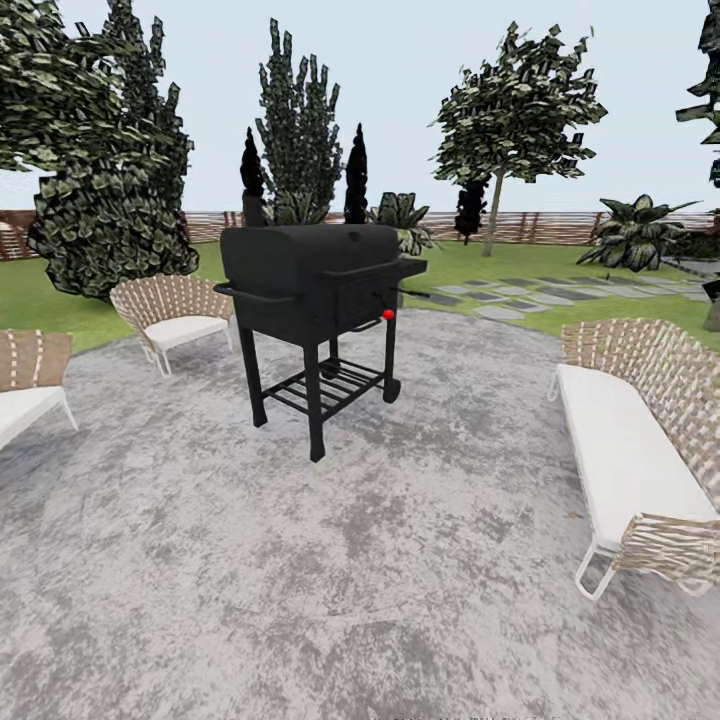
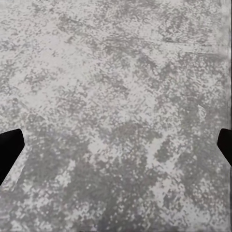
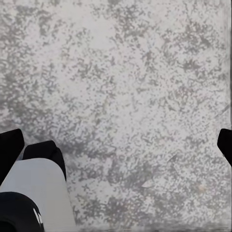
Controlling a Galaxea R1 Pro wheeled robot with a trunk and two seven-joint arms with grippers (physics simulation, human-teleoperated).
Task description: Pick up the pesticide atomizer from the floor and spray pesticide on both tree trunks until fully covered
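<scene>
The pesticide atomizer is out of view. One tree with a straight bare trunk and a high leafy canopy stands on the lawn at the back right, in front of the slatted fence. In the left wrist view, my left gripper hangs open over grey mottled paving, its dark fingertips at the picture's edges and nothing between them. My right gripper is open the same way above the paving, with one fingertip at each side.
A black grill with a red knob stands on the round grey patio ahead. Wicker chairs sit at the left and a wicker bench at the right. Stepping stones cross the grass beyond. A white and black robot part shows beside the right gripper.
</scene>
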